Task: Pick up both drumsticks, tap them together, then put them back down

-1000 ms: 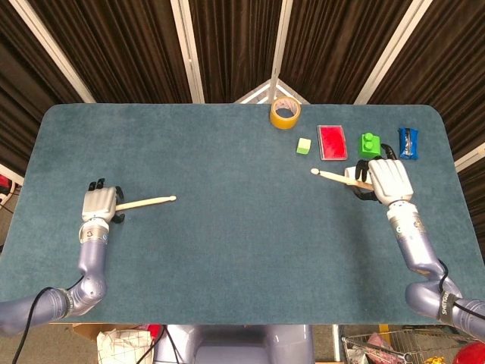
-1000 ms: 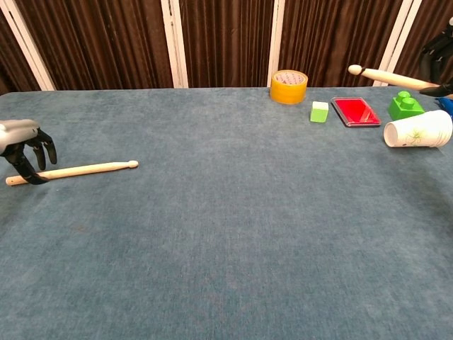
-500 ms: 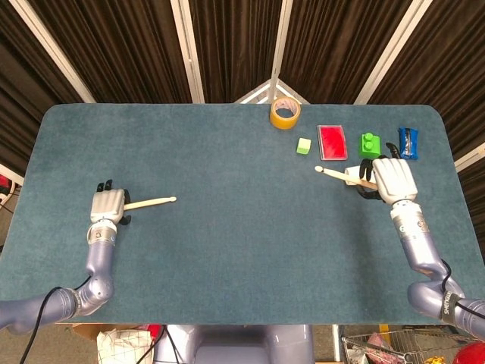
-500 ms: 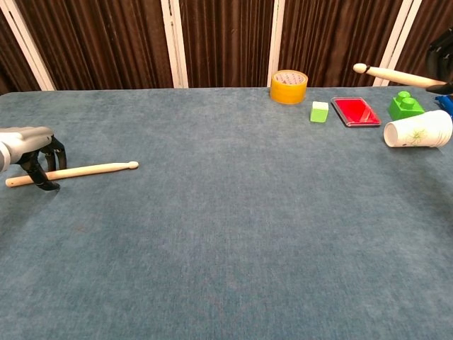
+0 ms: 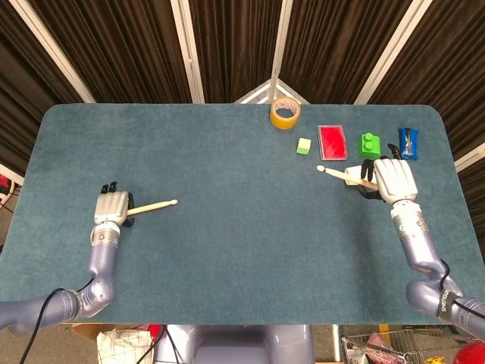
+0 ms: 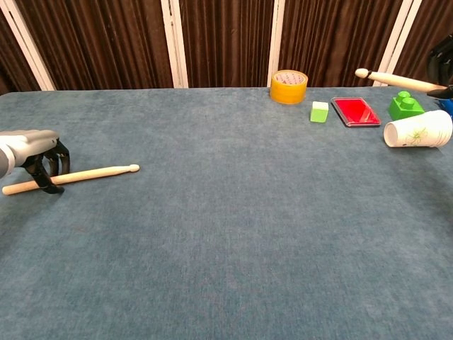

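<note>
Over by the left edge of the table (image 5: pixel 227 250), the left hand (image 5: pixel 111 206) has its fingers curled around the butt of one drumstick (image 6: pixel 78 175), which looks like it's resting on or barely off the cloth, tip pointing toward the middle. Near the right edge, the right hand (image 5: pixel 392 179) is gripping the other drumstick (image 6: pixel 396 79) clear up in the air, tip aimed left. My worry: the left grip sits near the butt end of the stick, not right at it (long lever), so lifting it could let it pivot or slip out, and then the tap misses. Also the raised stick hangs above the stuff along the far right side, so a sloppy swing could clip something. Count: two drumsticks, one tape roll (image 5: pixel 285 114), one small green block (image 5: pixel 304 145), one red tray (image 5: pixel 331 142), one green brick (image 5: pixel 369 144), one blue thing (image 5: pixel 408 142), one paper cup (image 6: pixel 417 128) on its side.
</note>
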Controlling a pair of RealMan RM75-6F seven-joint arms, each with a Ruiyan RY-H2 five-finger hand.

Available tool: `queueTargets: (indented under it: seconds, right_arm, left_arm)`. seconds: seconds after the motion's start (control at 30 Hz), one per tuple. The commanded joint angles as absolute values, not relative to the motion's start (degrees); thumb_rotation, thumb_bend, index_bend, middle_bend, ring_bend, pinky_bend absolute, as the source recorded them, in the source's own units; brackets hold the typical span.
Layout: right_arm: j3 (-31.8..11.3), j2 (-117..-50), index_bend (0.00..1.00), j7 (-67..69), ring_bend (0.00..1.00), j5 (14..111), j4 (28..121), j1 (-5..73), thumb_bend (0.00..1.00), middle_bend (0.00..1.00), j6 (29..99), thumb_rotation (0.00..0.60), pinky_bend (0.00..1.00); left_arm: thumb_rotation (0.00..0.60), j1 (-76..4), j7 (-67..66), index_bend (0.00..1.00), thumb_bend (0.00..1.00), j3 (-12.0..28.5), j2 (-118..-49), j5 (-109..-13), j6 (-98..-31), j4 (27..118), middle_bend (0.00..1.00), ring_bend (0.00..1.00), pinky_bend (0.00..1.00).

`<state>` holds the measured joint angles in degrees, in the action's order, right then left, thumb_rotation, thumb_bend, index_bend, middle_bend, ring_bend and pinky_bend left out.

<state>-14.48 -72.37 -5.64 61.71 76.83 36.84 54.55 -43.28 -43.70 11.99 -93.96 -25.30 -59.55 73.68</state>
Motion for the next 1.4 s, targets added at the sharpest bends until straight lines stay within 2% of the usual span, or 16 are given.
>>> queueTargets:
  seconds: [0.03,0.9,1.07,1.4]
  right_arm:
    - [-14.49,-72.64,0.67,-5.63,0.40,61.63,76.48,36.92,0.38,0.60,54.42,0.600,0.07]
    - [-14.65,-71.54,0.68,-6.02,0.40,61.46,77.47,36.09,0.38,0.60,55.26,0.600,0.07]
    - [-14.87,-71.73,0.68,-6.34,0.40,61.01,77.05,36.38,0.38,0.60,54.95,0.600,0.07]
    - [-14.95,-71.88,0.68,-6.83,0.40,60.76,77.30,36.24,0.38,0.60,55.47,0.600,0.07]
  left_arm:
    - [0.600,-43.35,-43.72,0.50,0.42,12.01,-94.11,-25.47,-59.74,73.95,0.50,0.00,0.00]
    - [0.600,-44.13,-46.89,0.52,0.42,11.26,-92.89,-23.97,-60.48,77.74,0.53,0.02,0.00]
    - [0.600,-44.39,-47.64,0.54,0.46,10.94,-92.32,-23.78,-60.80,78.69,0.55,0.03,0.00]
    - [0.600,-44.75,-52.21,0.54,0.46,9.69,-91.47,-21.15,-63.95,79.55,0.54,0.02,0.00]
